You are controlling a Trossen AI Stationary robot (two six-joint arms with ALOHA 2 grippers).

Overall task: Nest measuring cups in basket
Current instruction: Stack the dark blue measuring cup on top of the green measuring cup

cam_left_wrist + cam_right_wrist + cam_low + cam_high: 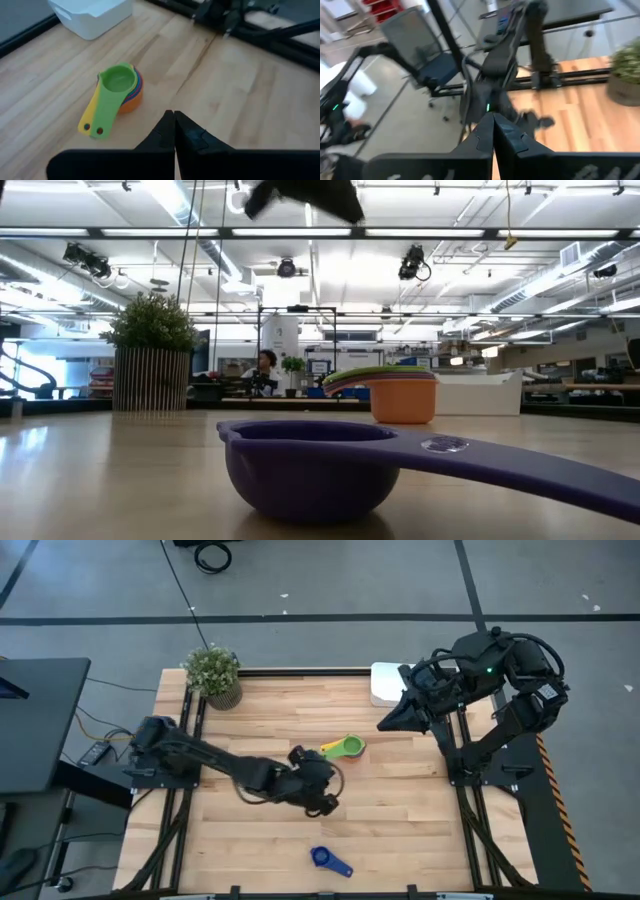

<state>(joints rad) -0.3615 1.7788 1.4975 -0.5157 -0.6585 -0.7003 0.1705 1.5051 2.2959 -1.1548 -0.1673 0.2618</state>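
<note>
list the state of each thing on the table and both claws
nested cup stack: upright, green cup on top, outside the basket
blue cup: upright, alone near the front edge
basket: no cups in it
potted plant: upright
left claw: shut, holding nothing
right claw: shut, holding nothing

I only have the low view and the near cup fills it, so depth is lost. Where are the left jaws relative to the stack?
Observer: The left jaws are shut and empty, above the table just short of the stack, pointing at it.
Operator: Is the basket touching the stack?
Observer: No. The basket sits well apart, at the table's far edge.
Operator: And the right arm?
Observer: The right arm is raised beside the basket with its jaws shut, away from all the cups.
</note>
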